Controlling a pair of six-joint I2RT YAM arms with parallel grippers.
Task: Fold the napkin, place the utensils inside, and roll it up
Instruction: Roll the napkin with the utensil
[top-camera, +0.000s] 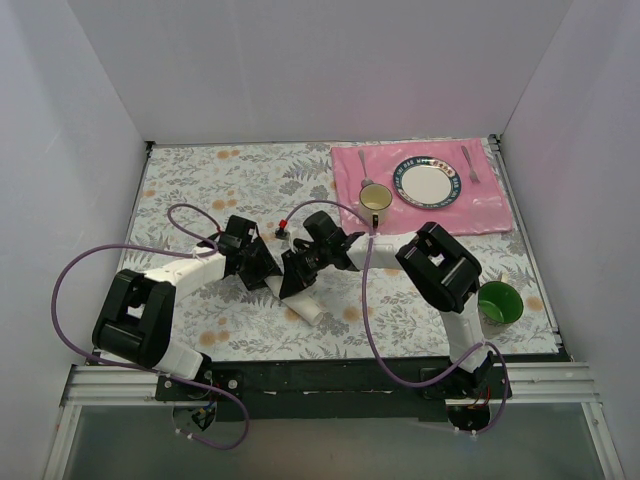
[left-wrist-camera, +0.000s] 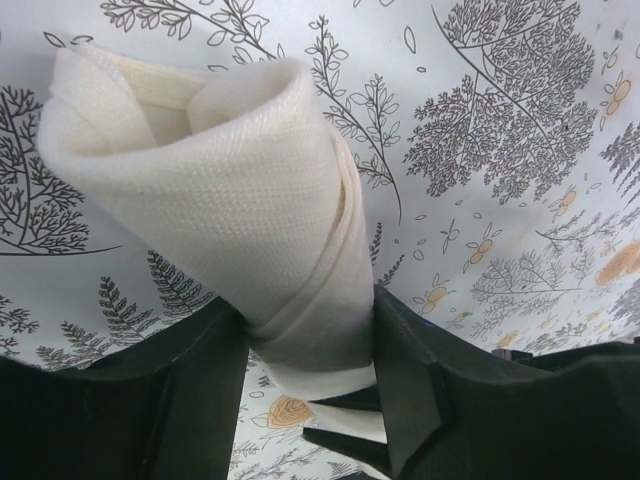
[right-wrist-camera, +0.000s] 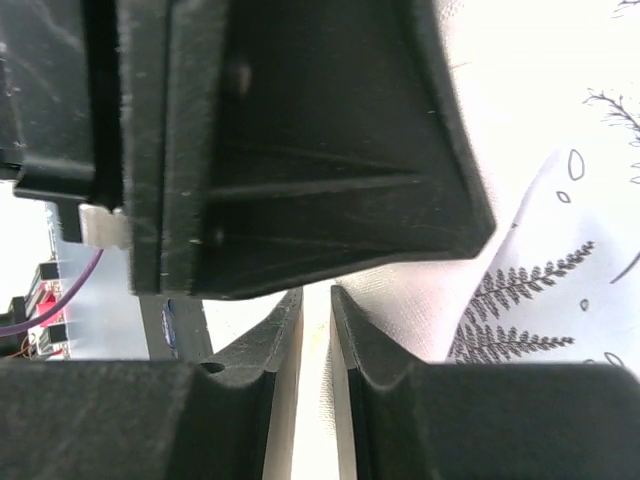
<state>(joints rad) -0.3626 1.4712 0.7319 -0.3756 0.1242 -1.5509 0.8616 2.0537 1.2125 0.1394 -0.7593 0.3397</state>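
Toward the near edge of the leaf-printed table (top-camera: 200, 180), the napkin (left-wrist-camera: 230, 190) lies as a tight roll, one white end poking out below the two wrists in the top view. The left gripper (left-wrist-camera: 310, 365) is opening around the roll near its lower end, a finger on each side. The open upper end shows only layers of cloth, so whether the knife is inside cannot be told. The right gripper (right-wrist-camera: 316, 305) is drawn to a narrow slit with a cream strip of the cloth pinched in it. Glare washes out part of that view, and a black bulk too close to identify blocks its upper half. A green cup (top-camera: 498, 300) stands to the right beside the right arm. Farther back, a small red object (top-camera: 284, 226) is too tiny to name. At the far right, a pink placemat (top-camera: 480, 205) carries a mug (top-camera: 375, 200), a plate (top-camera: 430, 185), a spoon (top-camera: 365, 163) and a fork (top-camera: 470, 165).
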